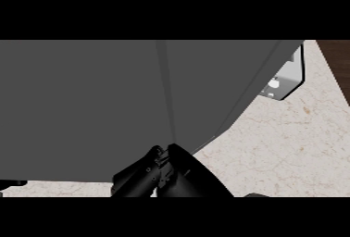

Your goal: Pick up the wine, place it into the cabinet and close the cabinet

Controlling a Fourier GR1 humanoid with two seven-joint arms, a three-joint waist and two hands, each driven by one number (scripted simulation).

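Observation:
The grey cabinet (89, 106) fills most of the head view, seen from above. Its two doors meet at a thin seam (167, 92). The right door (219, 88) lies almost flush with the left one. My right hand (160, 173) comes up from the lower edge at the centre, and its straight fingers (166, 152) touch the bottom of the doors at the seam. Only a sliver of my left hand (10, 183) shows at the far left edge. No wine bottle is visible; whether it stands behind the doors cannot be seen.
Beige marble counter (287, 148) stretches to the right of the cabinet. A white object with a black edge is partly hidden behind the cabinet's upper right corner. A dark wooden strip (338, 55) runs along the far right.

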